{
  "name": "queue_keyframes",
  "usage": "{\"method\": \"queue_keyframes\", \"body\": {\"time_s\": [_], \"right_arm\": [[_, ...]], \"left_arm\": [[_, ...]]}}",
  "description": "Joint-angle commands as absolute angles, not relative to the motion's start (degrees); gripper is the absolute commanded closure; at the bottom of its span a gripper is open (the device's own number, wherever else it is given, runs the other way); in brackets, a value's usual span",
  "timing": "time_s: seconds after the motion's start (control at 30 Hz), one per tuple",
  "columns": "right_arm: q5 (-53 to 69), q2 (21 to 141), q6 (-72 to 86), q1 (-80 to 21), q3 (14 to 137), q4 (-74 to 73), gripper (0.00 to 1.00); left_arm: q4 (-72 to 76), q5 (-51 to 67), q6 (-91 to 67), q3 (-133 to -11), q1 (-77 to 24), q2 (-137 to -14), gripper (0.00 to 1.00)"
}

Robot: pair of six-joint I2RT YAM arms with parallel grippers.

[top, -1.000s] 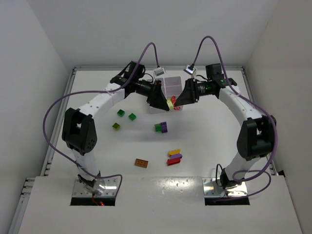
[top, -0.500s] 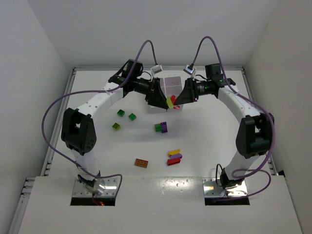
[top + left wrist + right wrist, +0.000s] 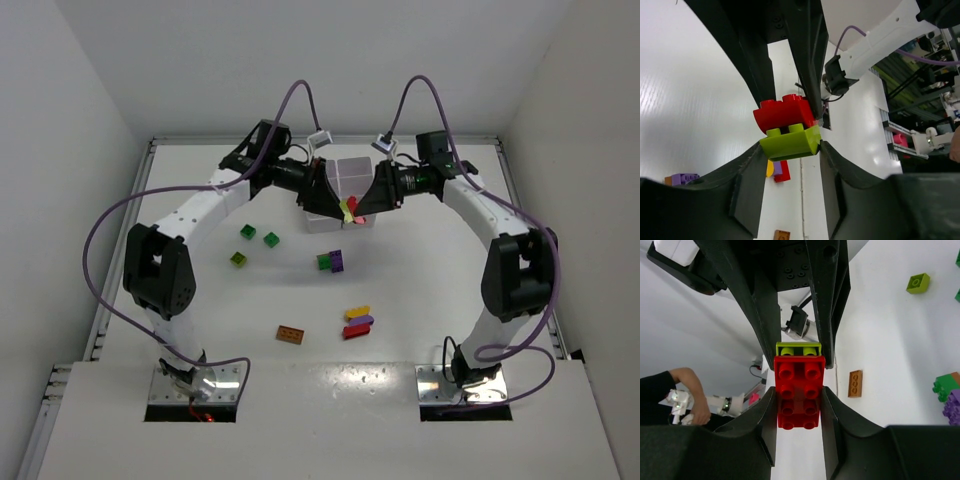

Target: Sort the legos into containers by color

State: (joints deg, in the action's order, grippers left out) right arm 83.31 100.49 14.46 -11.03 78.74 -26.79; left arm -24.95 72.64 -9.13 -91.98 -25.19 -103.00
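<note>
The left gripper (image 3: 791, 148) is clamped on a lime-green studded plastic brick (image 3: 790, 144), with its two dark fingers pressed against the brick's sides. A red studded plastic brick (image 3: 799, 382) is stuck to the lime one. The right gripper (image 3: 798, 396) is closed on that red brick from the opposite side. The two grippers meet tip to tip and hold the joined pair in the air between them, over the near part of the white plastic compartment tray (image 3: 347, 172). The tray sits at the far middle of the white table (image 3: 430, 290). What lies in its cells cannot be told.

Loose bricks lie on the table nearer the arm bases:
- Two dark green bricks (image 3: 247, 232) lie to the left, with a small lime brick (image 3: 238, 259) just beside them.
- A green brick touching a purple brick (image 3: 338, 261) lies near the centre.
- A yellow, purple and red cluster (image 3: 357, 322) lies closer in.
- A flat orange-brown brick (image 3: 291, 334) lies to the left of the cluster.
</note>
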Motion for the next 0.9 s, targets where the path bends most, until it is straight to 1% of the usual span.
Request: {"method": "queue_keyframes", "body": {"time_s": [0.0,0.1,0.2,0.23,0.3,0.33,0.43,0.47,0.57,0.63,0.67,0.7,0.77,0.8,0.83,0.87], "right_arm": [[82.44,98.62,14.06,-11.86,80.77,-24.52,1.0],[81.91,98.09,13.54,-12.91,80.25,-24.52,1.0],[81.3,97.47,13.01,-12.92,79.63,-25.13,1.0],[81.3,97.47,13.01,-12.92,79.63,-25.14,1.0],[80.6,96.94,11.78,-12.4,79.63,-25.75,1.0],[79.99,96.94,11.78,-11.61,79.63,-25.75,1.0],[78.06,97.47,11.25,-8.72,80.41,-26.28,1.0],[78.05,97.47,11.25,-7.74,81.2,-26.28,1.0],[76.82,98.87,11.25,-3.09,83.49,-26.28,1.0],[73.85,99.4,10.55,0.5,85.33,-27.94,1.0],[72.44,100.27,9.76,1.66,85.95,-29.17,1.0],[70.59,101.33,6.71,2.71,86.48,-30.75,1.0],[59.72,102.74,2.66,4.22,88.23,-36.89,1.0],[55.24,104.05,-2.58,4.22,88.76,-38.65,1.0],[46.41,104.58,-4.99,4.22,88.77,-40.5,1.0],[37.79,105.11,-6.92,4.22,88.77,-40.52,1.0]], "left_arm": [[-22.94,74.53,-10.81,-93.25,-25.05,-101.6,0.55],[-22.94,75.23,-11.34,-93.78,-25.05,-102.83,0.57],[-22.94,73.92,-11.34,-93.78,-25.58,-102.83,0.63],[-22.42,73.92,-11.34,-93.78,-25.58,-102.83,0.7],[-22.41,73.92,-11.34,-93.0,-25.58,-102.3,0.79],[-22.41,73.31,-11.34,-92.29,-25.58,-101.35,0.89],[-22.41,71.11,-9.94,-86.24,-25.58,-96.87,1.0],[-22.41,70.32,-9.15,-82.04,-24.88,-95.29,1.0],[-22.41,66.28,-7.57,-74.48,-24.26,-89.22,1.0],[-22.41,61.98,-6.43,-71.47,-21.98,-85.28,1.0],[-25.89,59.79,-2.94,-70.67,-21.28,-84.21,1.0],[-28.36,53.5,-0.55,-70.66,-19.96,-83.42,1.0],[-35.72,44.61,4.98,-71.19,-19.34,-81.4,1.0],[-37.42,40.04,9.1,-71.19,-19.34,-80.78,1.0],[-38.83,29.98,10.79,-71.19,-19.34,-80.77,1.0],[-41.72,26.06,14.73,-70.32,-18.47,-80.08,1.0]]}}
